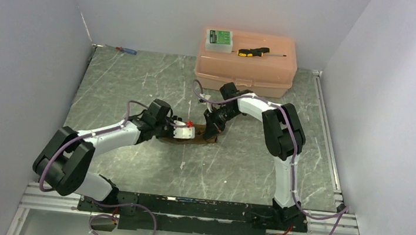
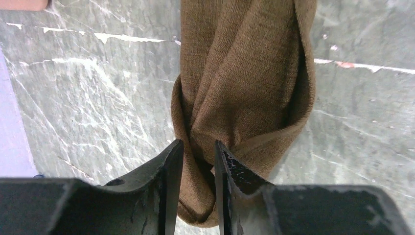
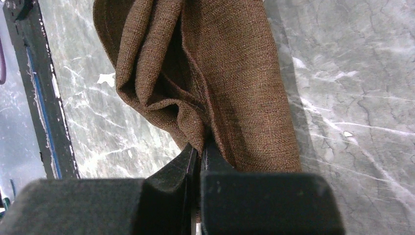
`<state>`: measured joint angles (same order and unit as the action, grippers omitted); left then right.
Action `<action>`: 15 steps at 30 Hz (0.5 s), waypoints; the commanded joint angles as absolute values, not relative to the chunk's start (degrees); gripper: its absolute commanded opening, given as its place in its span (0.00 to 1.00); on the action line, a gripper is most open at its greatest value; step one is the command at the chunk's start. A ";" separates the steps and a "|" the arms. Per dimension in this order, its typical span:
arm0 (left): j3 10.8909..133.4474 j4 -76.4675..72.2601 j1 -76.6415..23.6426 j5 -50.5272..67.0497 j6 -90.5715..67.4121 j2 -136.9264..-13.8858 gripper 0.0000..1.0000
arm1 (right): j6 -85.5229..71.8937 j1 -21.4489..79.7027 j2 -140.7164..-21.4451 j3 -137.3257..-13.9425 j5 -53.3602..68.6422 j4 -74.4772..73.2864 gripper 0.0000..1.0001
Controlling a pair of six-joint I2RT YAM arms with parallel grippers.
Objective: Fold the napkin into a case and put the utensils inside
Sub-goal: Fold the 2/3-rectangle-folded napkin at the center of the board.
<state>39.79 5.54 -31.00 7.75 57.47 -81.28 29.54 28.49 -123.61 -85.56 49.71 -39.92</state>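
The napkin (image 1: pixel 197 141) is a bunched, creased dark-brown cloth on the marble table between my two grippers. My left gripper (image 1: pixel 187 132) is above its left end. In the left wrist view the jaws (image 2: pixel 198 147) stand a little apart with the napkin (image 2: pixel 244 88) below them. My right gripper (image 1: pixel 213 131) holds the right end. In the right wrist view the jaws (image 3: pixel 199 149) are pressed almost together on a hemmed edge of the napkin (image 3: pixel 235 78). No utensils are in view.
A pink plastic box (image 1: pixel 246 69) stands at the back, with a green-and-white case (image 1: pixel 219 39) and a yellow-and-black screwdriver (image 1: pixel 253 51) on its lid. A blue-and-red screwdriver (image 1: pixel 125 51) lies at the back left. A black rail (image 3: pixel 34 88) shows in the right wrist view.
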 commanded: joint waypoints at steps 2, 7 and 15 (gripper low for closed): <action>43.68 12.96 -31.37 15.23 53.09 -76.83 0.36 | 29.45 28.86 -124.84 -85.69 49.57 -41.93 0.00; 46.91 14.98 -31.37 21.40 51.01 -77.30 0.39 | 28.45 28.69 -124.37 -84.59 51.22 -40.29 0.00; 51.36 16.43 -33.70 28.75 49.34 -80.09 0.51 | 26.88 27.68 -124.74 -84.03 54.59 -39.18 0.00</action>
